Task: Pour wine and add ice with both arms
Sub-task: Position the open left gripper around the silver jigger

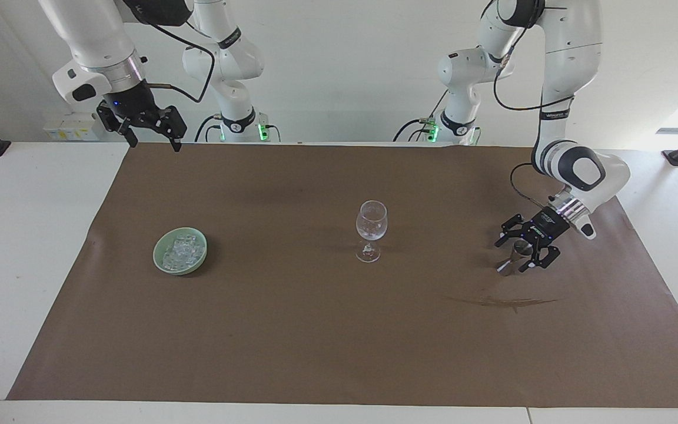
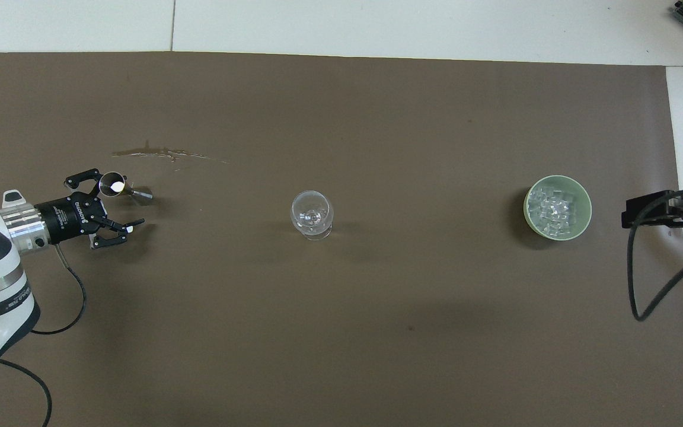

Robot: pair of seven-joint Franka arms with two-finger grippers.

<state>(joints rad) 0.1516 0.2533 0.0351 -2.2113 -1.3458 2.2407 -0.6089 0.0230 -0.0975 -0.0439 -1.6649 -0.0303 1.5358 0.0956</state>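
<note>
So the whole thing turns on the left gripper (image 1: 521, 248) and that little metal jigger (image 1: 514, 257) at the right of the facing view. The jigger stands upright on the brown mat (image 1: 339, 353), long axis vertical, and the gripper comes at it sideways, low over the mat, fingers spread wide and nothing pinched. In the overhead view the left gripper (image 2: 117, 206) sits at the left of the frame with the jigger (image 2: 113, 184) right at its upper finger, so the cup looks off-centre rather than squarely between the two fingers. My read: it needs to line up a bit more before squeezing, or it'll knock the cup over.

The wine glass (image 1: 371, 237) stands mid-frame, well apart from the jigger. The ice (image 1: 181, 251) is heaped in a green bowl (image 1: 159, 259) at the left of the facing view, untouched. The right gripper (image 1: 148, 126) waits, spread and empty, up in the upper left above the counter (image 1: 21, 235) edge, so it's the arm closer to the ice.
</note>
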